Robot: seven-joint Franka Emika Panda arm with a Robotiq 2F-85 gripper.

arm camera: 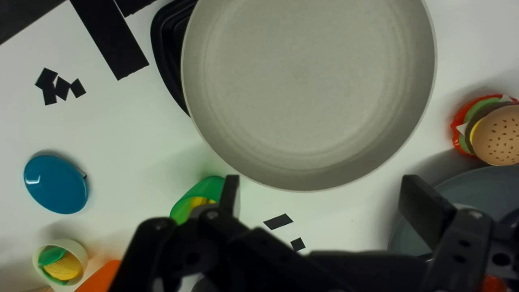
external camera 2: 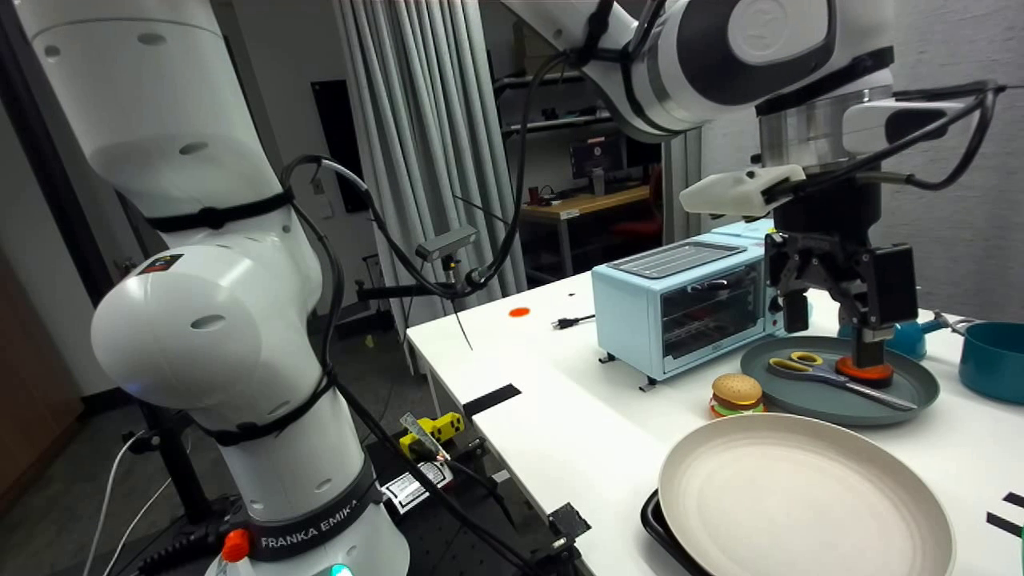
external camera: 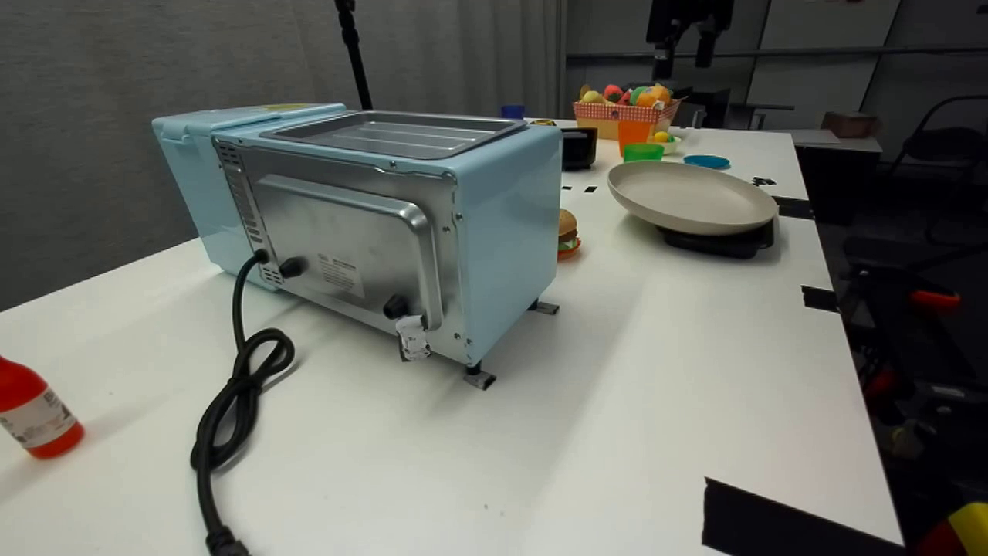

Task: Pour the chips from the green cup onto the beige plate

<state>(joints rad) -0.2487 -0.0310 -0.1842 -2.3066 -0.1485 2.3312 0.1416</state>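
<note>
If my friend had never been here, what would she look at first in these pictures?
Probably the white arm, huge at the left of an exterior view and again at top right. Next might be the blue oven, standing on the table in both exterior views. In the wrist view, it could be the wide beige plate at top middle, with the green cup by its lower left edge.

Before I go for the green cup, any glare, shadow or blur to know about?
Wrist view: the gripper looks soft, out of focus, and hides part of the green cup, which has a green-tinted shadow beside it; the plate shows no obvious glare, just a shaded inner wall; a glint sits on the blue disc. In an exterior view, the oven back catches highlights.
</note>
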